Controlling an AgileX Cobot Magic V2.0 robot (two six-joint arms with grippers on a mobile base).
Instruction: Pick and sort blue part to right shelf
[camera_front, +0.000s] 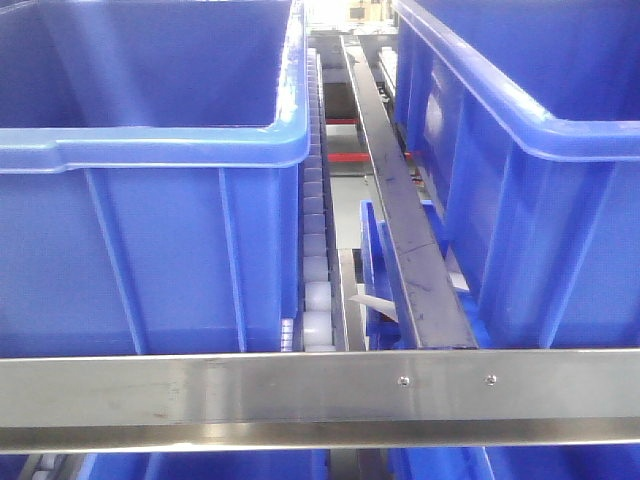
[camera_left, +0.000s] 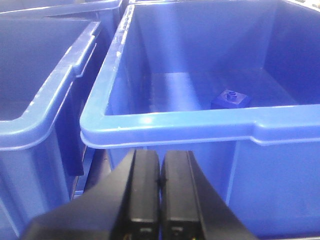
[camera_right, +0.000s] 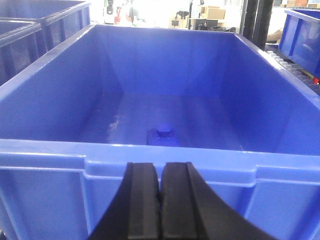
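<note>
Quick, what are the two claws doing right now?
Left gripper: closed, holding nothing.
Right gripper: closed, holding nothing.

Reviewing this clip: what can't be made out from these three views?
- Front view: the bins' insides are hidden by their own walls, and no arm shows.
- Left wrist view: the blue part is small and partly behind the bin rim.
- Right wrist view: the blue part blends into the floor; shape unclear.
- Whether both wrist views show the same bin cannot be told.

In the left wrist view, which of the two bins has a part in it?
The right-hand bin, straight ahead of the left gripper: a small blue part lies on its floor. The left-hand bin shows none, though its floor is partly hidden.
</note>
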